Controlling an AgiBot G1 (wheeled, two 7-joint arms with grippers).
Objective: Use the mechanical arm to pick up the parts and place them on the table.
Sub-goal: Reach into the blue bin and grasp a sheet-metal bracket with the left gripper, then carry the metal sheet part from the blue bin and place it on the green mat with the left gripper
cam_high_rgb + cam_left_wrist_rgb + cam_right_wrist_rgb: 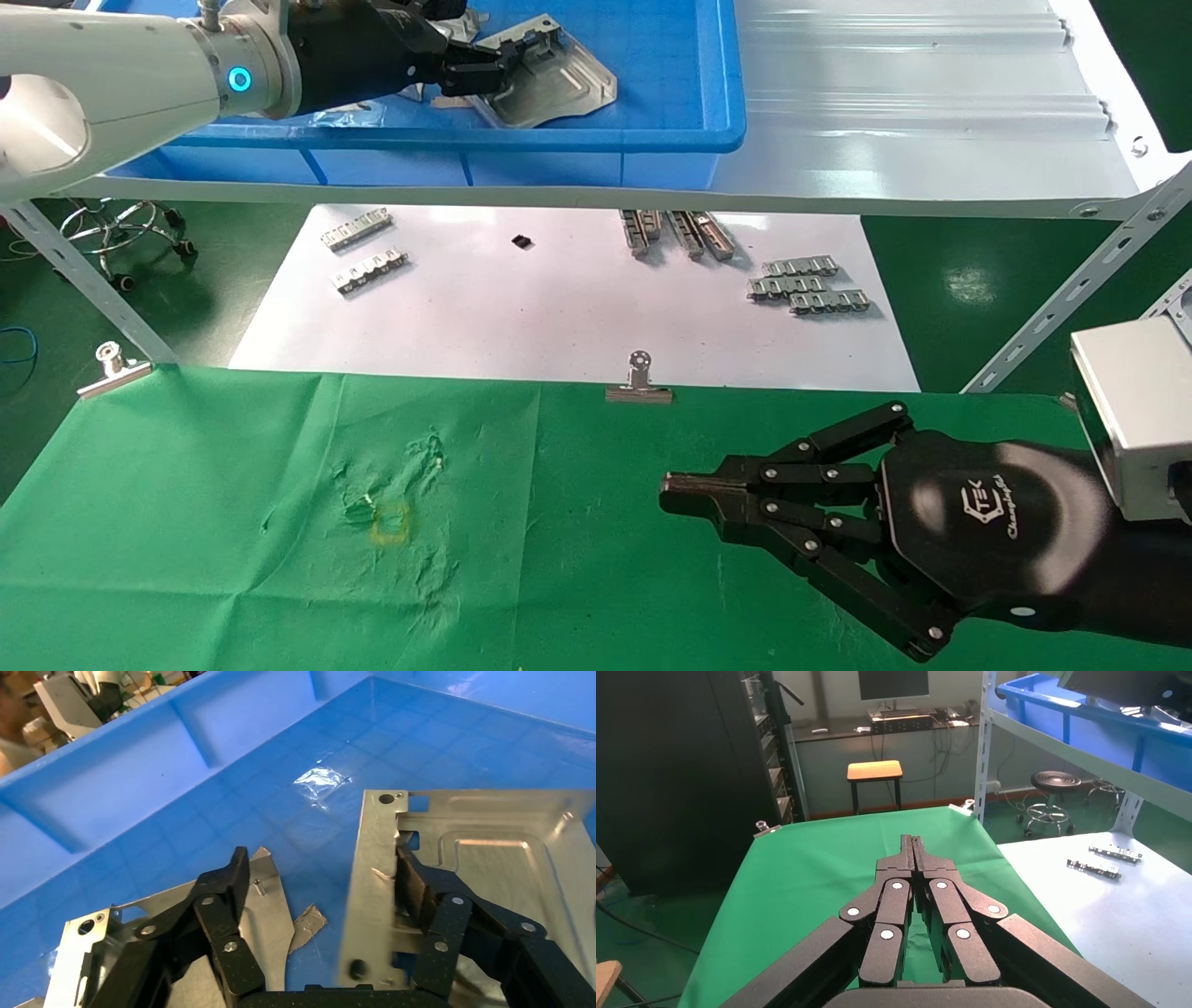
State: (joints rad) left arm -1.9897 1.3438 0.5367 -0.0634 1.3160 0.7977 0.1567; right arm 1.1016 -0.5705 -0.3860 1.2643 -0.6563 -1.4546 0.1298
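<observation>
Up in the blue tray (652,140) beyond the desk's (233,578) far edge, the left pincer (320,881) spreads around a part (485,860) — fingers apart; right pincer (672,494) clenched over the desk's right side.

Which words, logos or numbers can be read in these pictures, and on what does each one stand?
"TEK": white logo letters on the black palm of the right pincer, which rests shut over the green cloth table.
Slanted white script beside that logo: too small to read surely.
The parts in the blue tray, at the open left pincer: no text seen.
</observation>
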